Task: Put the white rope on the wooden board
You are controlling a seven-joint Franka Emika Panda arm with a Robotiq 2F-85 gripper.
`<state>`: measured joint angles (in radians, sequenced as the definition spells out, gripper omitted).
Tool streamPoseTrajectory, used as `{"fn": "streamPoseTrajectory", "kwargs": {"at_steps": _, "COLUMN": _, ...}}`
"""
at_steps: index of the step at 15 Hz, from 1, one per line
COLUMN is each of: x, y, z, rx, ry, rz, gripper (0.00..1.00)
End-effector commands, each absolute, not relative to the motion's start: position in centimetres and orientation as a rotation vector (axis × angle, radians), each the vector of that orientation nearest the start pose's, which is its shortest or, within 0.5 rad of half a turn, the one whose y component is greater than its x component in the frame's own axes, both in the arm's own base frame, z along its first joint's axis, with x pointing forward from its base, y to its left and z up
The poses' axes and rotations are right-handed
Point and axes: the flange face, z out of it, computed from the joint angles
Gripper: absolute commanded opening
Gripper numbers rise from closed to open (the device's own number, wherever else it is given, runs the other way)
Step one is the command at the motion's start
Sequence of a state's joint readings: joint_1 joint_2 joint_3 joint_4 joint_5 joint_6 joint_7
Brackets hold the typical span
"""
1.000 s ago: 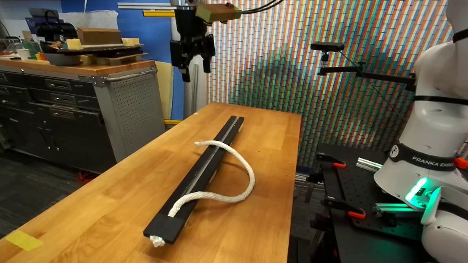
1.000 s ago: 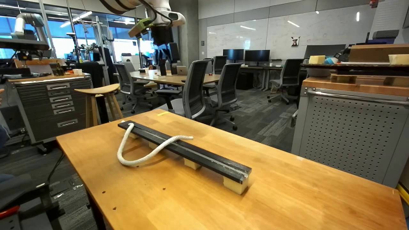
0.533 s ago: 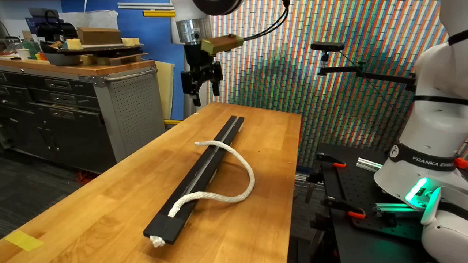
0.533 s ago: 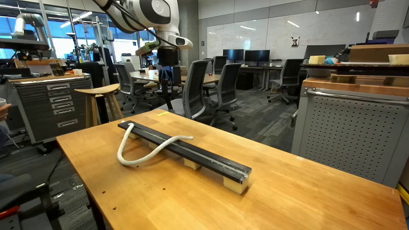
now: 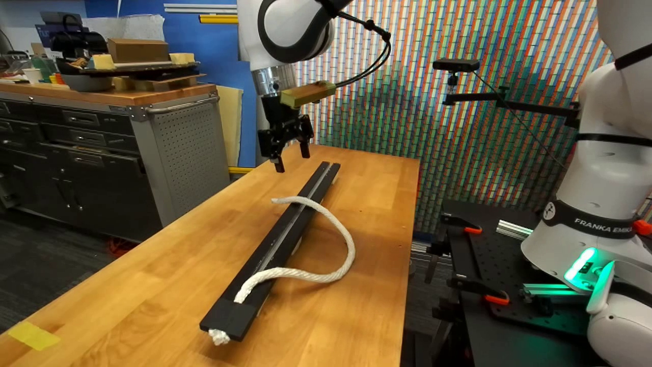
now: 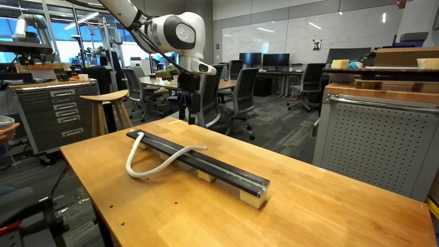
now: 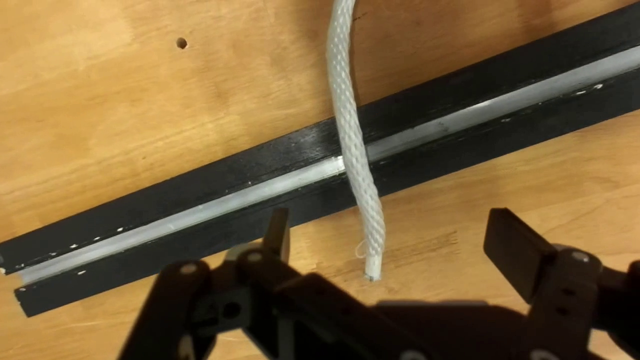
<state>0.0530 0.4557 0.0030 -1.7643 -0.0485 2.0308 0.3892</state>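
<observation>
Rope (image 7: 348,130), braided and white, is found with its loose end below the pincer (image 7: 389,225), framed between the jaws in the wrist view and touched by neither. The jaws are spread wide and nothing is held. That end is pointed back toward the pincer, roughly square to the line from jaw to jaw, so by a straight lowering it would likely be pinched across its width. Just ahead of the pincer, the board (image 7: 280,157) is crossed by the rope, which is then bowed off the far side over the table (image 6: 308,219). Farthest from the pincer, the rope seems to be tucked under a dark band (image 5: 228,317). The board, flat and black, is split lengthwise by a pale groove (image 7: 280,186) and propped on pale, square-cut blocks (image 6: 253,198).
</observation>
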Motion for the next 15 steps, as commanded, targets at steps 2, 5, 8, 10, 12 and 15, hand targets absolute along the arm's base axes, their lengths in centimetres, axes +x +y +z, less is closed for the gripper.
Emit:
{"fn": "streamPoseTrajectory", "kwargs": {"at_steps": 2, "x": 65.7, "y": 2.0, "z": 27.4, "rx": -3.12, "ry": 0.458, "rz": 0.295, "gripper": 1.0}}
{"fn": "streamPoseTrajectory", "kwargs": {"at_steps": 5, "x": 66.8, "y": 1.8, "z": 26.2, "rx": -3.084, "ry": 0.42, "rz": 0.315, "gripper": 1.0}}
{"fn": "streamPoseTrajectory", "kwargs": {"at_steps": 8, "x": 67.8, "y": 2.0, "z": 25.0, "rx": -3.074, "ry": 0.368, "rz": 0.327, "gripper": 1.0}}
{"fn": "streamPoseTrajectory", "kwargs": {"at_steps": 10, "x": 68.5, "y": 2.2, "z": 24.3, "rx": -3.096, "ry": 0.322, "rz": 0.339, "gripper": 1.0}}
{"fn": "streamPoseTrajectory", "kwargs": {"at_steps": 12, "x": 69.2, "y": 2.4, "z": 23.6, "rx": -3.113, "ry": 0.267, "rz": 0.359, "gripper": 1.0}}
{"fn": "streamPoseTrajectory", "kwargs": {"at_steps": 15, "x": 69.9, "y": 2.8, "z": 22.6, "rx": -3.12, "ry": 0.188, "rz": 0.411, "gripper": 1.0}}
